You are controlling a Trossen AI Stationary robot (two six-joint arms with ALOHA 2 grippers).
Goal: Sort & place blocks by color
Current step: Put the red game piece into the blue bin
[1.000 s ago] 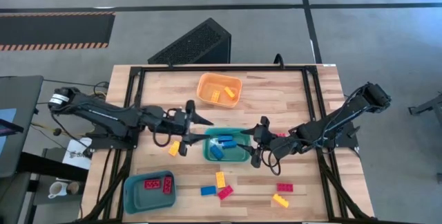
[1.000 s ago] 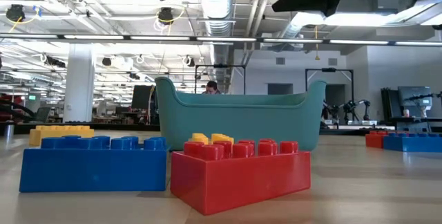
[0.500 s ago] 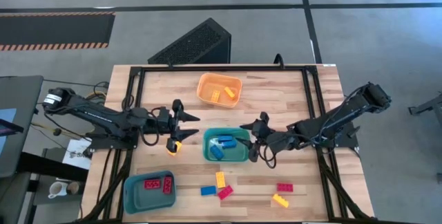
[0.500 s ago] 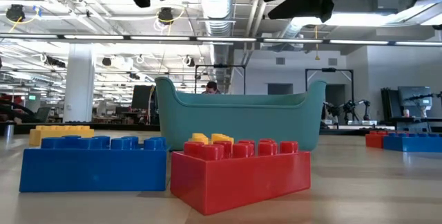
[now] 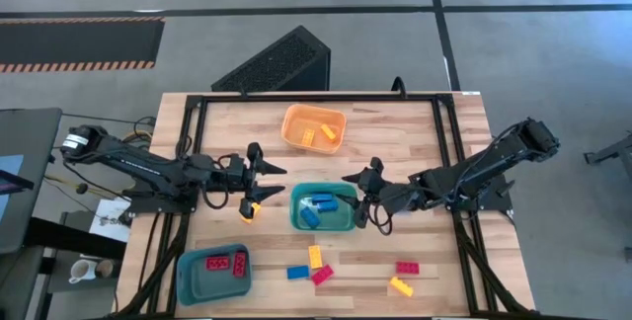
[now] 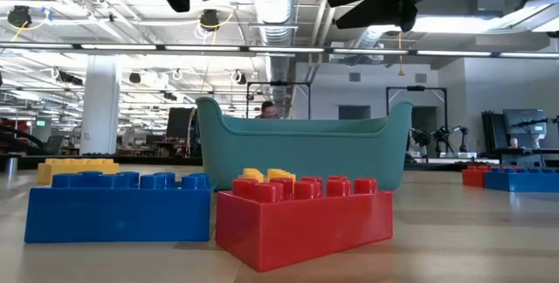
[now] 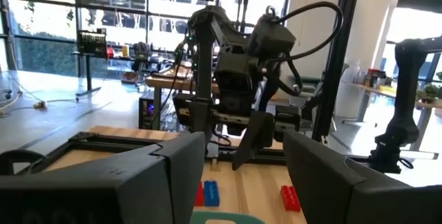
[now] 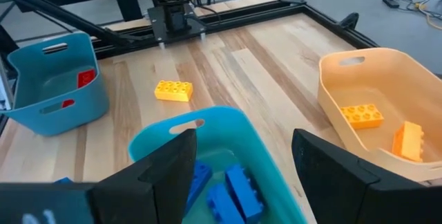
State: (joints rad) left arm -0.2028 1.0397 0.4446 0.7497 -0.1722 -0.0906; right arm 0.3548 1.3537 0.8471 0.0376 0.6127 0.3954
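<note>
L gripper [image 5: 282, 180] is held part-open, empty, high above yellow block [image 5: 249, 209], mid-bench [image 5: 415, 132]. R gripper [image 5: 354, 200], wide & empty, is at teal bin [image 5: 296, 221]. Block could be knocked away if approach is misjudged.

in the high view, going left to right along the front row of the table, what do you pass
blue bin holding red blocks → blue block → yellow block → red block → yellow block → red block
</note>
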